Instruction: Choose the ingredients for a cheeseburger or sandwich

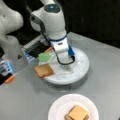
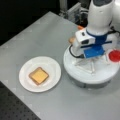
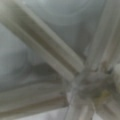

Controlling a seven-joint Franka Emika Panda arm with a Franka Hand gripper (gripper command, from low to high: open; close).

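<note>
Hovering low over the round white sectioned tray (image 1: 82, 67), the hand (image 2: 91, 58) hides its fingers; grip unreadable. Yellow cheese square (image 2: 39, 75) tops toast on the paper plate (image 2: 53, 66). Brown toast square (image 1: 44, 70) sits on the tray's edge.

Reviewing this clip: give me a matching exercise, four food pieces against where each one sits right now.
Pieces:
1. brown toast square
2. green leaf piece
3. red disc
4. yellow cheese square

Places:
A. on the white paper plate
B. tray edge, a front view's right, beside the arm
C. white sectioned round tray, left rim, nearer the paper plate
D. tray's left side, behind the toast

Pairs: 1-C, 2-D, 3-B, 4-A
</note>
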